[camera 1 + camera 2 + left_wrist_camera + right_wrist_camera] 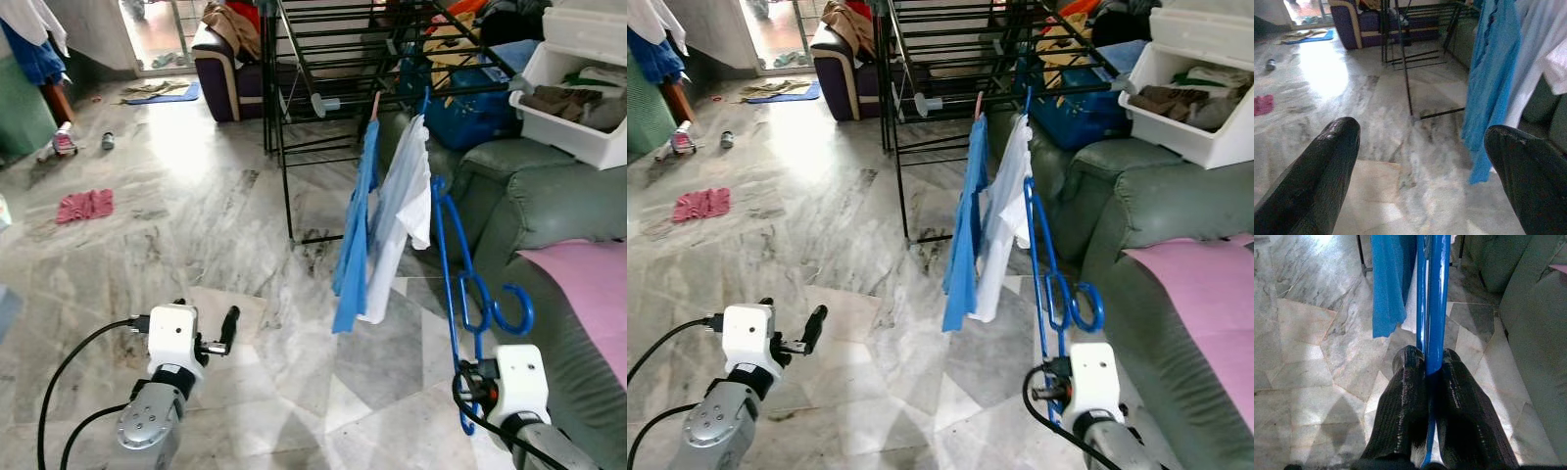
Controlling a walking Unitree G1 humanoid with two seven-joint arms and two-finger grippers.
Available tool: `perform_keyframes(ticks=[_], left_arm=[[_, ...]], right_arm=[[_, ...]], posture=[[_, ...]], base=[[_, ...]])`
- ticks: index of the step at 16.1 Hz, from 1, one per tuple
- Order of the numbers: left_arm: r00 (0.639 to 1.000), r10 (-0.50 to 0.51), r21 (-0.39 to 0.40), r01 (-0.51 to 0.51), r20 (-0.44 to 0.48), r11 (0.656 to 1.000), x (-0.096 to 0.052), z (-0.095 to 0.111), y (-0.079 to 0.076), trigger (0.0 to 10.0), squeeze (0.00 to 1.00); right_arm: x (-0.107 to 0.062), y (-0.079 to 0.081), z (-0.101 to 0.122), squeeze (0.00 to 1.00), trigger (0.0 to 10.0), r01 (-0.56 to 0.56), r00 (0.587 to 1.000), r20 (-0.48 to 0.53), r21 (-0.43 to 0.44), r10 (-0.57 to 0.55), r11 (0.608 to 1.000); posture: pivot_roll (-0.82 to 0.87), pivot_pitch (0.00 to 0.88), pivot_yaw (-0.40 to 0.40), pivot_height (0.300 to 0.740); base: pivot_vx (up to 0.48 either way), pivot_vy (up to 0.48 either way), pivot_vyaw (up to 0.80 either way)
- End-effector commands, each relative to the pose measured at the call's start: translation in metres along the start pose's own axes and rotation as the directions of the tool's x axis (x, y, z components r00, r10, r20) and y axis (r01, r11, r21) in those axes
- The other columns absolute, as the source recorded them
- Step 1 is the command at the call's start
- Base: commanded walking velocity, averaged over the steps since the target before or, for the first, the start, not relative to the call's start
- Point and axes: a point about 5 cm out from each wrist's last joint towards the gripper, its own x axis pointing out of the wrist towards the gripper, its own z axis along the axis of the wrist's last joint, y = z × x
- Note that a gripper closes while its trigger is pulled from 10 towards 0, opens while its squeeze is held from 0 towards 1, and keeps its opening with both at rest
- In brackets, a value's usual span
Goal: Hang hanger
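My right gripper [1427,356] is shut on the lower bar of a blue plastic hanger [1433,293]. The hanger [449,264] stands nearly upright in front of me at the right, its hook [511,315] curling toward the sofa. Beyond it a black drying rack [333,59] carries a blue garment [355,235] and a white one [404,211] on its near edge. My left gripper [227,331] is held low at the left over the marble floor, open with nothing between its fingers [1327,161].
A green sofa [549,196] with a pink cloth [588,279] lies at the right, a white bin [578,93] of clothes on it. A blue basket [470,110] sits behind the rack. A purple armchair [220,64] stands far back; a pink rag [86,206] lies on the floor.
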Motion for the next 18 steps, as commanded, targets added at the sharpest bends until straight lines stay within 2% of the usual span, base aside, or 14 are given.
perform_keyframes(ticks=[1, 4, 6, 9, 18], left_arm=[[1.0, -0.024, -0.006, 0.024, 0.013, 1.0, 0.001, 0.004, -0.006, 10.0, 0.0], [0.999, -0.041, -0.054, 0.042, 0.019, 0.998, 0.0, 0.005, -0.014, 10.0, 0.0], [0.999, -0.043, -0.044, 0.044, 0.021, 0.998, -0.001, 0.006, -0.012, 10.0, 0.0], [0.999, -0.039, -0.042, 0.039, 0.015, 0.998, -0.001, 0.005, -0.01, 10.0, 0.0], [0.999, -0.043, -0.03, 0.044, 0.006, 0.999, 0.002, 0.006, -0.01, 10.0, 0.0]], right_arm=[[0.003, 0.005, 0.007, 0.0, 10.0, -0.004, 1.0, 0.019, 0.001, 0.004, 1.0], [0.01, 0.011, 0.01, 0.0, 10.0, -0.035, 0.999, 0.019, -0.011, 0.035, 0.999], [0.014, 0.009, 0.012, 0.0, 10.0, -0.037, 0.999, 0.019, -0.014, 0.037, 0.999], [0.019, 0.015, 0.015, 0.0, 10.0, -0.054, 0.998, 0.025, -0.017, 0.055, 0.998], [0.023, 0.02, 0.014, 0.0, 10.0, -0.065, 0.998, 0.026, -0.012, 0.065, 0.998]], posture=[[-0.03, 0.0, -0.035, 0.74], [0.0, 0.0, -0.047, 0.74], [0.01, 0.0, -0.052, 0.74], [0.01, 0.0, -0.05, 0.74], [0.02, 0.0, -0.044, 0.74]], base=[[0.0, 0.0, 0.0], [0.0, -0.109, 0.0], [0.0, -0.399, 0.0], [0.0, -0.429, 0.0], [0.0, -0.337, 0.0]])
